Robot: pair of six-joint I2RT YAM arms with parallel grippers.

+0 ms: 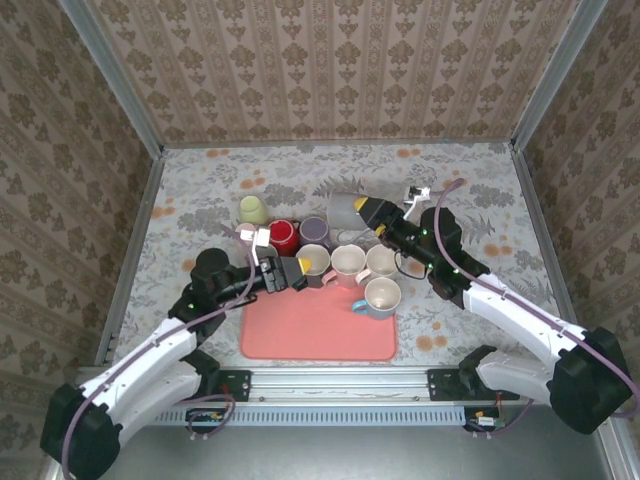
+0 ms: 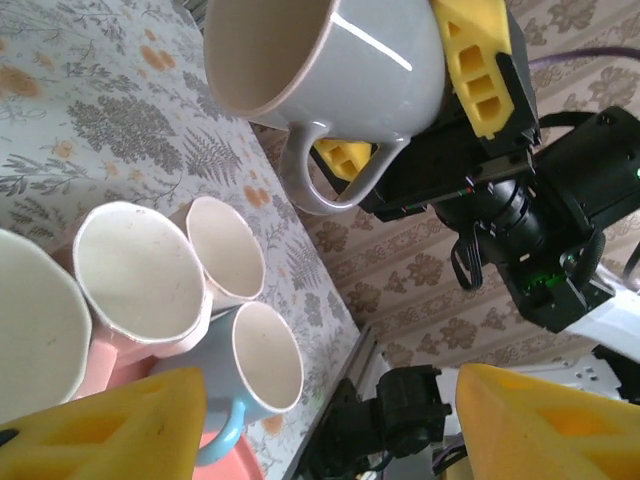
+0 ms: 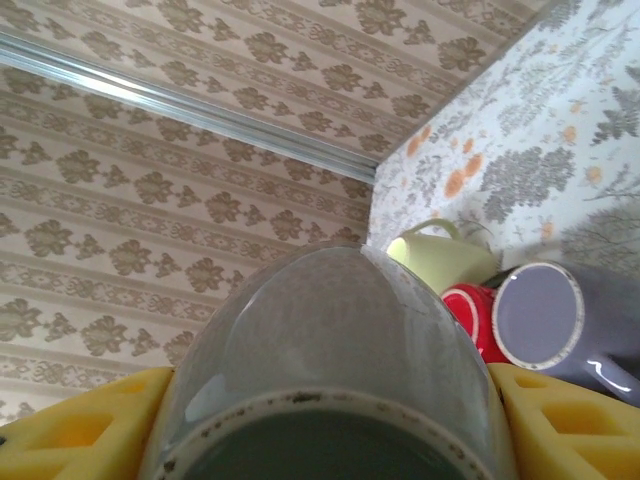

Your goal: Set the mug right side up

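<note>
In the top view, the two arm bases sit nearest the lens, just on the near side of the pink mat (image 1: 318,335). The left gripper (image 1: 304,266) hovers at the mat's far edge, toward its left end. Its yellow tips are close to a cream mug (image 1: 316,261). A pink mug (image 1: 347,264) and another cream mug (image 1: 382,262) continue that row along the mat's far edge. A blue mug (image 1: 381,297) stands on the mat's far right corner. Farther beyond the mat are a red mug (image 1: 284,238), a purple mug (image 1: 314,232) and a pale green mug (image 1: 253,209), the last one farthest from the mat. The right gripper (image 1: 368,212) holds the grey mug (image 1: 346,209) in the air beyond the mat's far edge.

In the left wrist view, the left gripper's (image 2: 330,430) yellow fingers (image 2: 100,430) stand wide apart with nothing between them. Past them, at the mat's far side, the pink mug (image 2: 135,285), the cream mug (image 2: 228,250) and the blue mug (image 2: 262,360) stand mouth up. Above them the grey mug (image 2: 350,70) lies tilted on its side, mouth toward this camera and handle hanging down. The right arm's yellow fingers (image 2: 478,75) clamp it.

In the right wrist view, the grey mug (image 3: 330,340) sits between the right gripper's (image 3: 330,425) fingers (image 3: 575,425), pressed from both sides. Beyond it are the pale green mug (image 3: 440,255), the red mug (image 3: 470,310) and the purple mug (image 3: 545,320).
</note>
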